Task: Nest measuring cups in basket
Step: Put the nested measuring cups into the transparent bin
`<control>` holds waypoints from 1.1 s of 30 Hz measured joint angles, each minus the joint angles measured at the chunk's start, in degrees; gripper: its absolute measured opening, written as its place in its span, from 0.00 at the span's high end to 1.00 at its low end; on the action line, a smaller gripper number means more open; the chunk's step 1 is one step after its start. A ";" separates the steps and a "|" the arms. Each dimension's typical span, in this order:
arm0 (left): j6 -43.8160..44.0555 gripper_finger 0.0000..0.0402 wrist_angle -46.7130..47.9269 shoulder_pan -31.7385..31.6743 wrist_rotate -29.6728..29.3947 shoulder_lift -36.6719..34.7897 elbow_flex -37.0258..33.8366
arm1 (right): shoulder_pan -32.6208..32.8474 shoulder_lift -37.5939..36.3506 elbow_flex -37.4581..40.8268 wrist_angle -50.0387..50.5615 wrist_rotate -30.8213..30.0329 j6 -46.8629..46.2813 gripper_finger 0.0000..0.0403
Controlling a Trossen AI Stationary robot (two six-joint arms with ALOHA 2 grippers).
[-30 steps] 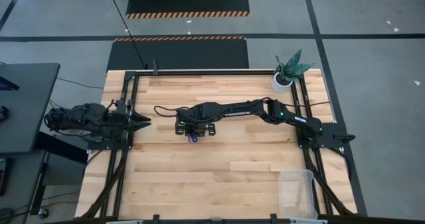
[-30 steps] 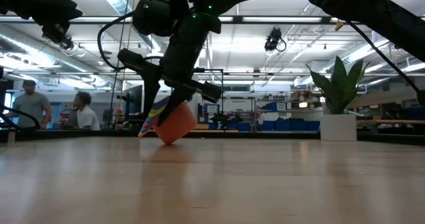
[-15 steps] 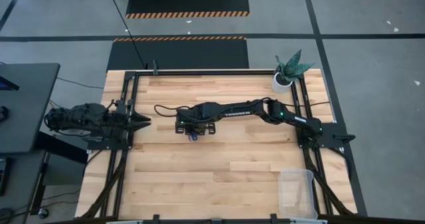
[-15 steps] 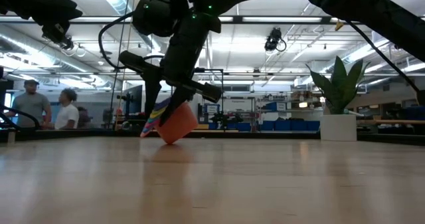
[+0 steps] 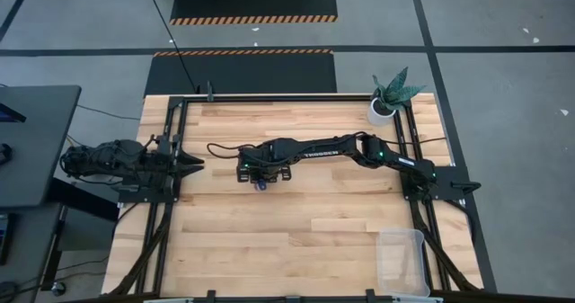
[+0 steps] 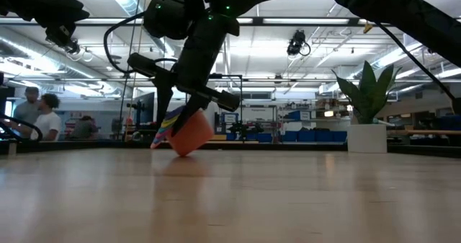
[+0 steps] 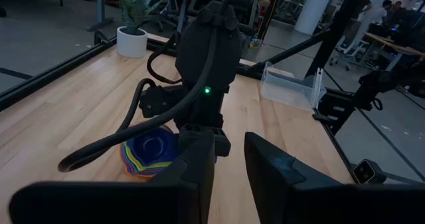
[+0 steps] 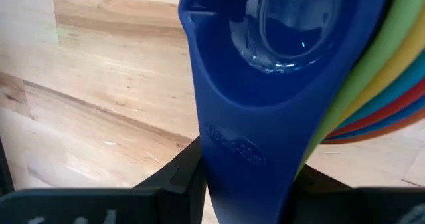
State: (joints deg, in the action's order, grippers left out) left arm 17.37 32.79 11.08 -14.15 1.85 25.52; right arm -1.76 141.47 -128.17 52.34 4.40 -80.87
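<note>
The measuring cups sit nested in one stack [image 6: 189, 135]: orange is outermost and a dark blue one [image 8: 285, 24] is innermost. The stack is at the middle of the table [image 5: 261, 187]. My right gripper [image 5: 260, 179] reaches in from the table's right side and is shut on the stack's handles. The basket [image 5: 402, 260], clear and rectangular, stands at the near right corner, far from the cups. My left gripper [image 7: 229, 174] is parked at the table's left edge [image 5: 193, 164], open with nothing between its fingers. My right gripper pinches the stacked flat handles between its two fingers, with the dark blue handle [image 8: 239, 151] uppermost. The fingers [image 8: 182, 177] come steeply from above, one on each long edge of the handles. The stack hangs tilted, orange bottom [image 6: 186, 151] lowest; whether it touches the table I cannot tell.
A white pot with a green plant [image 5: 384, 105] stands at the far right corner. Black frame rails [image 5: 175, 141] run along the left and right edges of the table. Bare wood lies between the cups and the basket. People stand in the room beyond the table [image 6: 36, 117].
</note>
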 joint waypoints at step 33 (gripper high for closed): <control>0.00 0.77 0.00 -0.01 0.02 0.00 0.00 | 0.00 0.00 0.01 -0.98 1.22 -9.59 0.77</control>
State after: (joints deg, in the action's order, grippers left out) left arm 17.37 32.79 11.08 -14.14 1.85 25.52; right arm -1.76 141.47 -128.16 51.36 5.62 -90.46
